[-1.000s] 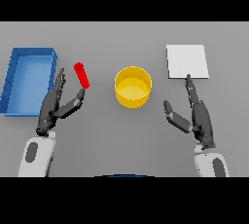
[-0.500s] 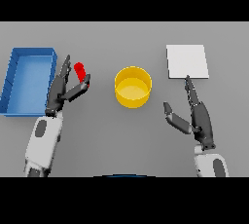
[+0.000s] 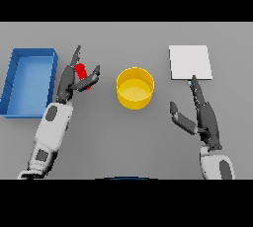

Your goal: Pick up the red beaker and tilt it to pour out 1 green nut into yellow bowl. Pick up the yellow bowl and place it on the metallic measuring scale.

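Left hand (image 3: 70, 80) around red beaker (image 3: 82, 71), fingers behind, thumb in front, not clamped; beaker sits between blue tray (image 3: 15, 100) and yellow bowl (image 3: 135, 88). Right hand (image 3: 201, 115) spread wide, just below scale (image 3: 190, 62).

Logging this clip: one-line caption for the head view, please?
Left hand reaches around the red beaker left of the yellow bowl; right hand idle below the scale.

The left hand (image 3: 73, 79) has moved up the frame and now brackets the red beaker (image 3: 82, 72), fingers behind, thumb in front; the beaker is now partly hidden. The forearm has followed, stretching further up the left of the frame.
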